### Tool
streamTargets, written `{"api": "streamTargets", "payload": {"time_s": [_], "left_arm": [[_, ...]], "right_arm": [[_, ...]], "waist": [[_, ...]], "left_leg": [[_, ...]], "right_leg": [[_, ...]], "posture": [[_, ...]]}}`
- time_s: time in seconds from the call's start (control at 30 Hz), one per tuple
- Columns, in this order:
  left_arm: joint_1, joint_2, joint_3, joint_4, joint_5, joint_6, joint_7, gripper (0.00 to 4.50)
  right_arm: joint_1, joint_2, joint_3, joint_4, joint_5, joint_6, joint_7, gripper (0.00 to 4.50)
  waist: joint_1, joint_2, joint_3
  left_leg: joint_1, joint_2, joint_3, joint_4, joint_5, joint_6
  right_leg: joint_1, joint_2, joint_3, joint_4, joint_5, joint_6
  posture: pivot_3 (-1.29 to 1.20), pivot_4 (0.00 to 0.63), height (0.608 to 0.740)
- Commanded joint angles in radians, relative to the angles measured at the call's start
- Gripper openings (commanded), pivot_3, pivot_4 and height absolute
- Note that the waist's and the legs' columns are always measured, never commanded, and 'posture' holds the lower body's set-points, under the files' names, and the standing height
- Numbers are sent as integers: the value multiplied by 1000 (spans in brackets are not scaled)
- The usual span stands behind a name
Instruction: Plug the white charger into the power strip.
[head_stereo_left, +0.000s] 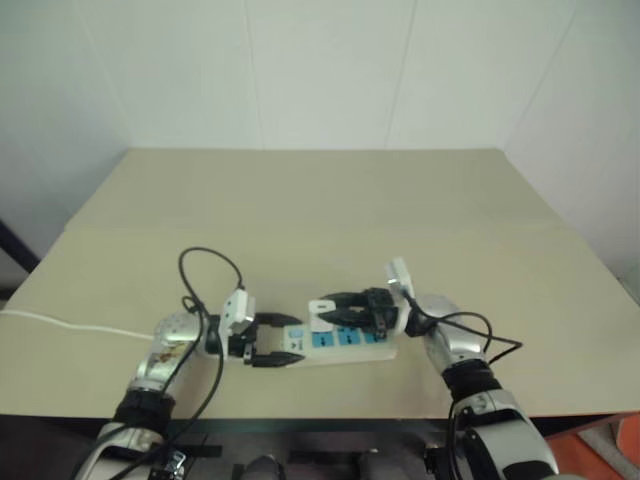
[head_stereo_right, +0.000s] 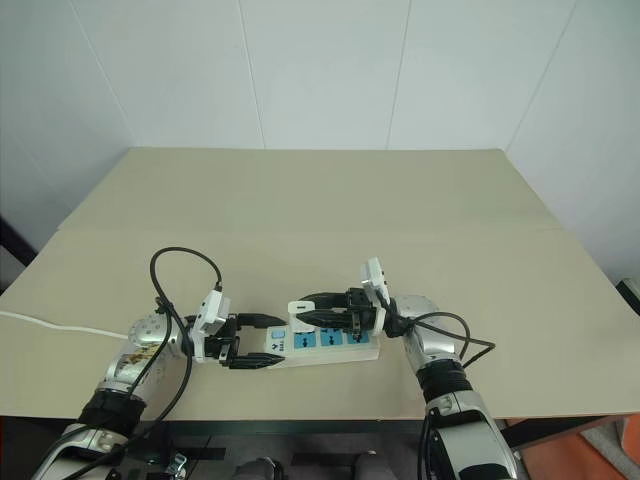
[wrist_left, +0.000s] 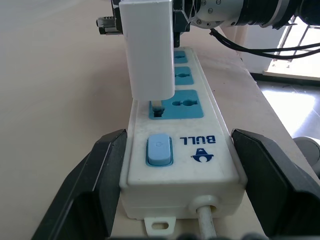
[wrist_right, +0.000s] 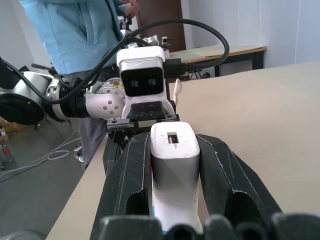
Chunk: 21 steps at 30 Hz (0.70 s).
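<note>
We see soft, even indoor light across the beige table (head_stereo_right: 320, 200), with only faint shadows. The left eye view looks duller and slightly hazier than the right eye view. In the left wrist view, bright daylight glares at the upper right, and the near black fingers (wrist_left: 90, 195) blur at the bottom edge.

One brand word on the power strip

The power strip (wrist_left: 187, 165) carries the blue word "BULL" on its white top, seen upside down in the left wrist view, with a small blue emblem beneath it, next to the blue switch (wrist_left: 159, 149), which bears a faint power sign. No other writing can be read.
</note>
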Motion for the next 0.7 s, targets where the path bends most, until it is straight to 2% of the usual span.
{"api": "streamTargets", "payload": {"time_s": [0.03, 0.7], "left_arm": [[15, 11, -16, -8, 15, 4, -5, 3166], [2, 14, -17, 16, 18, -10, -21, 3166]], "right_arm": [[8, -6, 4, 5, -16, -26, 6, 1120], [28, -8, 34, 25, -56, -85, 8, 1120]], "waist": [[0, 0, 0], [-3, 0, 0]], "left_leg": [[0, 0, 0, 0, 0, 0], [2, 0, 0, 0, 0, 0]], "right_leg": [[0, 0, 0, 0, 0, 0], [2, 0, 0, 0, 0, 1]], "posture": [[0, 150, 740], [0, 150, 740]]}}
